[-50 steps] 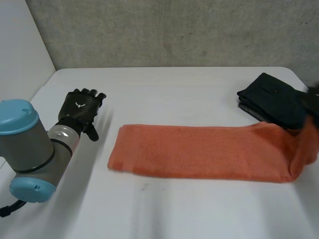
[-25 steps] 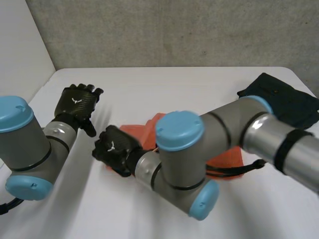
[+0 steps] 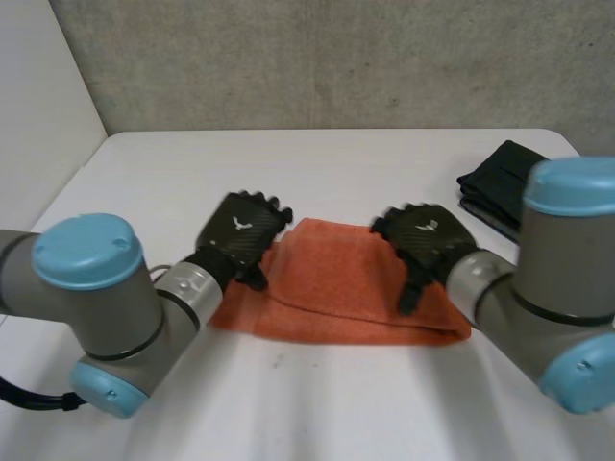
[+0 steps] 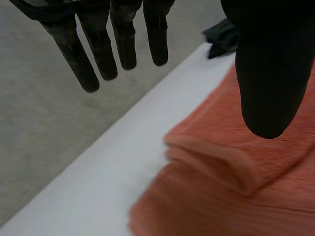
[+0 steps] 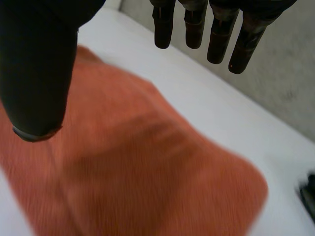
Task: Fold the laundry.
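Observation:
An orange towel [image 3: 336,298] lies folded in half in the middle of the white table [image 3: 317,403]. My left hand [image 3: 240,229] hovers over the towel's left edge with straight, spread fingers and holds nothing. In the left wrist view, a doubled-over edge of the towel [image 4: 221,196] lies below the thumb [image 4: 268,73]. My right hand [image 3: 428,240] is above the towel's right part, also open. In the right wrist view, its fingers [image 5: 219,39] hang straight above the towel [image 5: 147,172] without touching it.
A dark folded garment [image 3: 500,187] sits at the table's back right, close to my right arm. A grey wall stands behind the table's far edge. Bare table lies in front of the towel and to its left.
The right hand carried the towel's right end over to the left, folding it in half, then let go and drew back right. The left hand moved in from the table's left to the towel's edge.

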You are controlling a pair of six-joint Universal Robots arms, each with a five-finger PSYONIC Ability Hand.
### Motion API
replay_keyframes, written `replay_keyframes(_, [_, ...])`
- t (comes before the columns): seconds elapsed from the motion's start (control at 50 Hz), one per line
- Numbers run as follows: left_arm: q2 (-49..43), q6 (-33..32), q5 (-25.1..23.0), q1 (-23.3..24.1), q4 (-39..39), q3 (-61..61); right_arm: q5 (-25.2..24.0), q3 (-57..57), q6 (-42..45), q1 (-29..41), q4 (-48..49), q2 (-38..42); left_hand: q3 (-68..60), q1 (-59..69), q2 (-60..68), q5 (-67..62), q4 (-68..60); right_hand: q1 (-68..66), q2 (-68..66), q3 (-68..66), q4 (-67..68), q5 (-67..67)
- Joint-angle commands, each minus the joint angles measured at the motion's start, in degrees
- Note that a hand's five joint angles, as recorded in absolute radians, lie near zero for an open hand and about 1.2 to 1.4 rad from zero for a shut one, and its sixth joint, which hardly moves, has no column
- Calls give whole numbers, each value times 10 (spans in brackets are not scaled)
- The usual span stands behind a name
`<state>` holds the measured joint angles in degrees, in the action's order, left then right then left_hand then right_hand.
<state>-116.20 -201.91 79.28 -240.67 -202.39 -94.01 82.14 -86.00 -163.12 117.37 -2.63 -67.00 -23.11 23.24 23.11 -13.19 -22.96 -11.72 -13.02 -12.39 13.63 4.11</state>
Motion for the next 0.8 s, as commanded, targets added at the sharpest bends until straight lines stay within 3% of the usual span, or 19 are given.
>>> replay_keyframes(0.02, [-77,1,-25,13,16,59,-41,-113,7,-82,56,-33,-98,97,98,-97,-100,17,30,24,-36,-41])
replay_keyframes(0.14, [-119,-1,-24,13,56,104,-53,-153,4,-90,75,-38,-123,122,123,-122,-125,17,30,24,-36,-41])
replay_keyframes(0.38, [-160,-5,-17,13,62,140,-54,-179,6,-90,96,-38,-206,204,206,-205,-207,17,30,24,-36,-41])
replay_keyframes(0.42, [-160,-6,-12,13,62,140,-54,-179,6,-90,96,-38,-261,260,261,-260,-262,17,30,24,-36,-41])
replay_keyframes(0.52, [-154,-6,10,15,65,134,-53,-181,3,-90,99,-38,-563,562,563,-562,-565,17,30,24,-36,-41])
replay_keyframes(0.66, [-85,-16,78,27,74,93,-49,-182,-11,-90,117,-47,-569,568,569,-568,-570,17,30,24,-36,-41])
replay_keyframes(0.8, [-19,-53,95,24,73,25,-54,-174,-62,-86,116,-48,-569,568,569,-568,-570,17,30,24,-36,-41])
